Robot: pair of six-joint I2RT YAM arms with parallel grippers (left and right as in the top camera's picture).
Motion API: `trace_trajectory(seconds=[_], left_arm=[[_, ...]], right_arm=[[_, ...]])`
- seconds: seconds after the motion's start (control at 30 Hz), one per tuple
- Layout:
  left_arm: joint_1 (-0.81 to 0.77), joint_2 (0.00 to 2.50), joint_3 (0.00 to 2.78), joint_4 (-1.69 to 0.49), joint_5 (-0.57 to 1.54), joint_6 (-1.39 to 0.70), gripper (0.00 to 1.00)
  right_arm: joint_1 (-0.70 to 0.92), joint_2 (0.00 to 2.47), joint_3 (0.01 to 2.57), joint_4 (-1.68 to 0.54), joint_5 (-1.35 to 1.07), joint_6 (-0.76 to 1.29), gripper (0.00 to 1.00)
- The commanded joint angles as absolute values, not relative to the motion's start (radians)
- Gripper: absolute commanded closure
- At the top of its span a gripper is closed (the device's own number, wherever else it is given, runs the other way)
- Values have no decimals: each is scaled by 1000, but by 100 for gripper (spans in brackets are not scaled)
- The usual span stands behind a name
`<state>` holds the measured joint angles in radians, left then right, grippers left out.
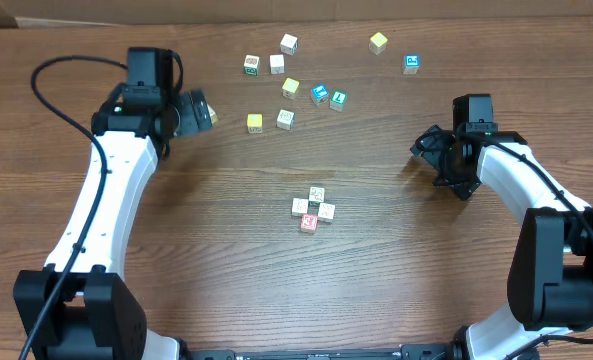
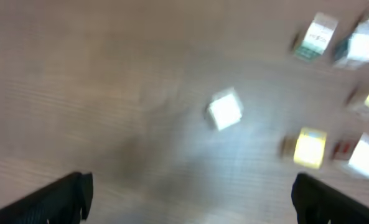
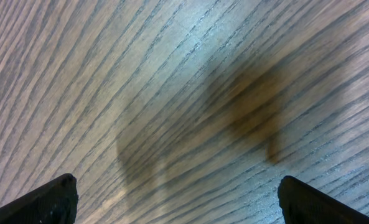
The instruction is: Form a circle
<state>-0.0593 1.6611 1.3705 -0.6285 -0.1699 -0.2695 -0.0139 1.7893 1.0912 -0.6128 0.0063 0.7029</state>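
The circle (image 1: 313, 208) is a small clump of cream picture cubes at the table's middle, its front cube (image 1: 309, 222) showing a red print. My left gripper (image 1: 204, 110) hovers far up and left of it, open and empty. In the blurred left wrist view my left gripper (image 2: 190, 200) has its dark fingertips (image 2: 69, 193) spread wide over bare wood, with a white cube (image 2: 224, 110) ahead. My right gripper (image 1: 428, 155) is to the clump's right, a good way off. In the right wrist view my right gripper (image 3: 181, 202) is open over bare wood grain.
Loose cubes lie scattered across the back: cream ones (image 1: 289, 43) (image 1: 277, 64) (image 1: 285, 118), yellow ones (image 1: 255, 122) (image 1: 291, 87) (image 1: 378, 42) and blue-faced ones (image 1: 320, 94) (image 1: 411, 64). A black cable (image 1: 51, 95) loops by the left arm.
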Motion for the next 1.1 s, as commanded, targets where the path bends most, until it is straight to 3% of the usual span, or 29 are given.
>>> trace_trajectory(seconds=[0.0,0.2,0.73,1.07], left_arm=[[-57,1621,1251,-441,-100,-185,0],[-57,1573,1029,-73,-51,-176,0],[8,1412,448,419,-52,-187,1],[28,1308,203,483,-59,-199,0]], right_arm=[[-17,1792,1085,-607,6,706,0],[-17,1792,1085,-607,6,706,0],[-17,1792,1085,-607,6,706,0],[-17,1792,1085,-607,6,706,0]])
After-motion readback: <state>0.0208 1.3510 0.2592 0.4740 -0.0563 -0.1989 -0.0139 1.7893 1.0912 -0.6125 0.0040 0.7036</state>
